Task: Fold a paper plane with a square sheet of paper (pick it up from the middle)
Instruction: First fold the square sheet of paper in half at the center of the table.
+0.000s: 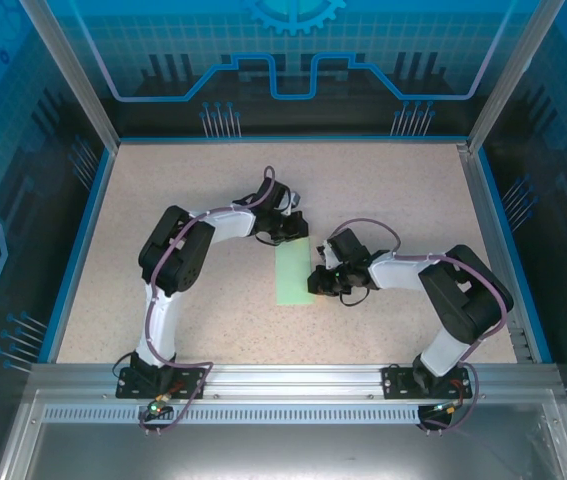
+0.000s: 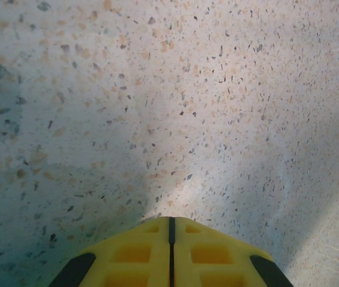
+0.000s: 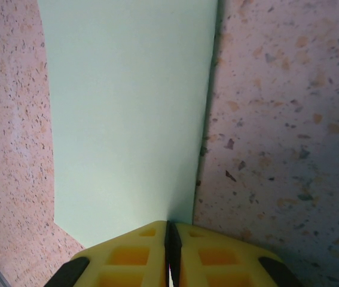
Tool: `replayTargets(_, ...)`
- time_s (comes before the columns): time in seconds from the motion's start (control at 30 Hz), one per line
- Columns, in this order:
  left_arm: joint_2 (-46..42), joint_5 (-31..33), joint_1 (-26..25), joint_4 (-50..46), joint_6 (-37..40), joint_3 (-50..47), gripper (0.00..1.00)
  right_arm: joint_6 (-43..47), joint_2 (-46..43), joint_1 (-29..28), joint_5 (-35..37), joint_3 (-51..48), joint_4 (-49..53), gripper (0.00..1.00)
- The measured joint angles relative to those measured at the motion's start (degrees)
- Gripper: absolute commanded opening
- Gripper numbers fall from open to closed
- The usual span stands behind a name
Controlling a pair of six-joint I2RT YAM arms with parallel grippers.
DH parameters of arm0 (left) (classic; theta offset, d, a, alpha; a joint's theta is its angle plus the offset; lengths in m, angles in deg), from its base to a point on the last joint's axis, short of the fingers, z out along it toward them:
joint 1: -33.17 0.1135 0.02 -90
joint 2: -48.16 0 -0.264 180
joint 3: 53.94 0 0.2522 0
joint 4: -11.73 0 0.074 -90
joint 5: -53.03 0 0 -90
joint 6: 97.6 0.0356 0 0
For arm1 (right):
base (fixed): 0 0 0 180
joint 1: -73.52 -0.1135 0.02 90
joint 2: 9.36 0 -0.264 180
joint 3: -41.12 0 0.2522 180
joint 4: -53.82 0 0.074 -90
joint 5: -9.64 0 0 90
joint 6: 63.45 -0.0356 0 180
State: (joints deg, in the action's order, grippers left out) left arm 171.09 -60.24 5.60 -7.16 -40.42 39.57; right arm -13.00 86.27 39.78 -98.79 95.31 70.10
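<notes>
The square sheet of paper [image 1: 294, 272] lies mid-table, pale mint green, and from above it looks like a narrow upright rectangle with straight edges. My right gripper [image 1: 314, 281] sits at its right edge. In the right wrist view the yellow jaws are shut, and the sheet [image 3: 127, 107] runs down into the seam between them at my right gripper [image 3: 169, 225]. The sheet's right edge casts a shadow on the table. My left gripper [image 1: 302, 237] is at the sheet's far end. In its own wrist view my left gripper [image 2: 171, 220] is shut on nothing, over bare speckled table.
The speckled beige table [image 1: 183, 200] is bounded by a blue rim [image 1: 83, 230] and clear enclosure walls. An aluminium rail [image 1: 293, 378] carries both arm bases at the near edge. The two wrists stand close together over the table's centre.
</notes>
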Motion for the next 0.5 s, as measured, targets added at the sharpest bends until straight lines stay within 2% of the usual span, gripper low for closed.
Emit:
replayTargets(0.23, -5.35, -0.37, -0.59, 0.2, 0.02, -3.39, 0.12, -0.02, -0.07, 0.0, -0.04, -0.28, -0.5, 0.12)
replayTargets(0.5, -10.27, -0.37, -3.78, 0.96, 0.0, -8.33, 0.12, -0.04, 0.17, 0.0, -0.24, -0.35, -0.72, 0.12)
